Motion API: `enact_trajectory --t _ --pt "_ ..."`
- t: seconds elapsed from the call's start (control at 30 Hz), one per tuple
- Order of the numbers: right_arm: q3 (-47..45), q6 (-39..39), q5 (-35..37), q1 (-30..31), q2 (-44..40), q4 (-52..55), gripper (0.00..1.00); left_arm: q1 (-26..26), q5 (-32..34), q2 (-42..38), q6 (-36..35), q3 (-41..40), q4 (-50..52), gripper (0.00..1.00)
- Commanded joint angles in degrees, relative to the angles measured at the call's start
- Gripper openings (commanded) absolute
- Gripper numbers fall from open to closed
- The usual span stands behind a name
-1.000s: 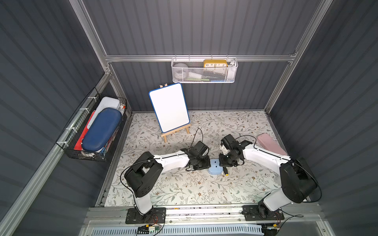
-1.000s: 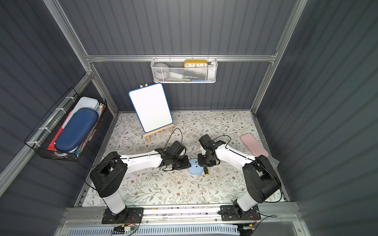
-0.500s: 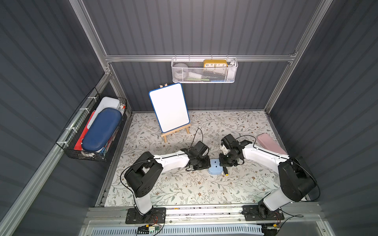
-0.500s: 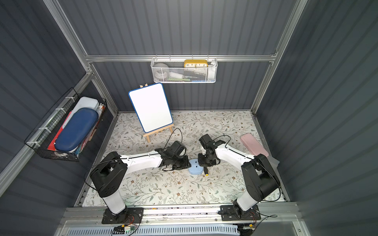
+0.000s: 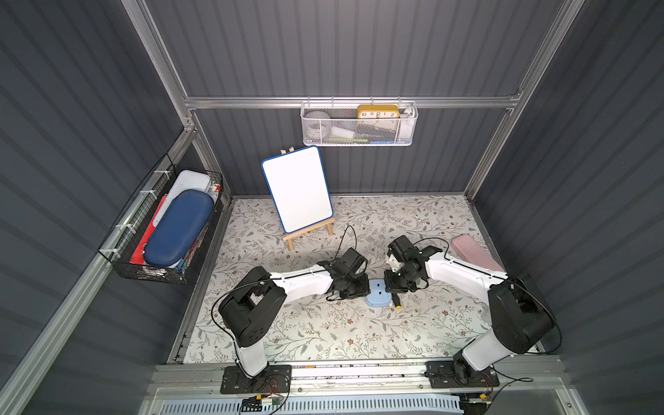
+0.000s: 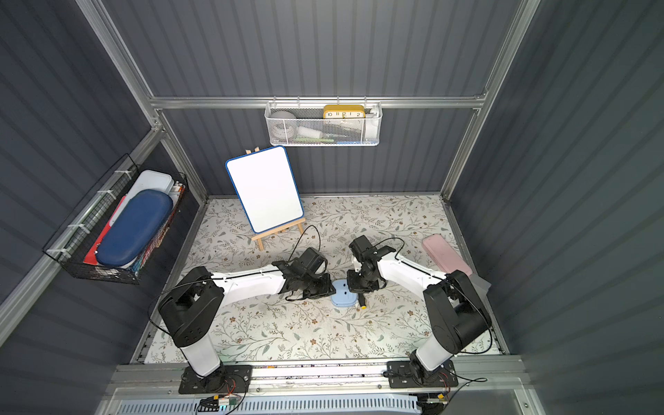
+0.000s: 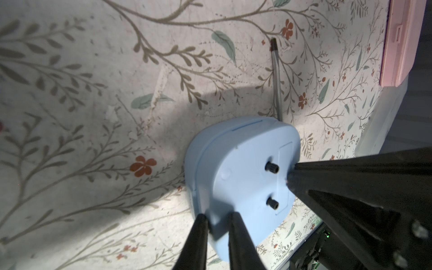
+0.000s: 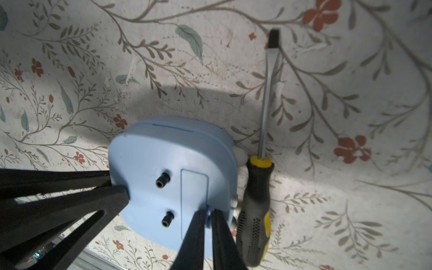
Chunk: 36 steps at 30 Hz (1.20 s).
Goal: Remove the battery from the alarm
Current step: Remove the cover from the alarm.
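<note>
The light-blue alarm [image 5: 377,297] [image 6: 343,297] lies face down on the floral table, its plain back with two black knobs up [image 7: 240,163] [image 8: 145,163]. A rectangular cover [image 8: 194,198] sits closed in its back. The battery is hidden. My left gripper [image 7: 218,224] [image 5: 363,289] is shut on the alarm's rim. On the opposite side my right gripper [image 8: 208,218] [image 5: 390,289] has its jaws almost together. A sliver of the alarm's blue edge by the cover's corner sits between them.
A black-and-yellow screwdriver [image 8: 254,210] [image 5: 397,305] lies against the alarm's side, its shaft [image 7: 277,81] pointing away. A pink case [image 5: 474,251] is at the right edge. A whiteboard on an easel [image 5: 298,190] is behind. A wall basket holds a yellow clock [image 5: 377,112].
</note>
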<state>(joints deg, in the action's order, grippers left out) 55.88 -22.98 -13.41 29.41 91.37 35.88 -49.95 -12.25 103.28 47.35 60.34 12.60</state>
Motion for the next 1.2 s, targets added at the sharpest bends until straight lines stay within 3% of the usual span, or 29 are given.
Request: enact_trajectory --t 0.0,0.47,0.6,0.7,0.97,1.17 --pt "-1.21 0.48 0.94 0.93 3.94 -0.14 0.16 -0.93 5.04 8.47 -1.83 -5.41 14.48 0.19" --pt "-2.02 0.24 2.45 2.22 8.29 0.51 0.15 -0.93 4.78 8.56 -1.83 -5.85 14.13 0.19" --pt "-1.12 0.13 2.22 3.38 10.16 0.42 0.07 -0.93 4.78 8.84 -1.83 -5.15 14.28 0.19" --pt "-1.21 -0.01 2.15 3.56 9.71 0.05 0.0 -0.94 4.85 8.61 -1.83 -5.52 14.29 0.19" --pt "-1.3 -0.03 3.74 3.48 7.7 -0.17 0.0 -0.93 4.87 8.58 -1.74 -5.67 14.34 0.19" --pt "-1.35 -1.03 0.79 3.22 4.21 -2.67 0.0 -0.93 4.96 8.52 -1.74 -5.76 14.38 0.19"
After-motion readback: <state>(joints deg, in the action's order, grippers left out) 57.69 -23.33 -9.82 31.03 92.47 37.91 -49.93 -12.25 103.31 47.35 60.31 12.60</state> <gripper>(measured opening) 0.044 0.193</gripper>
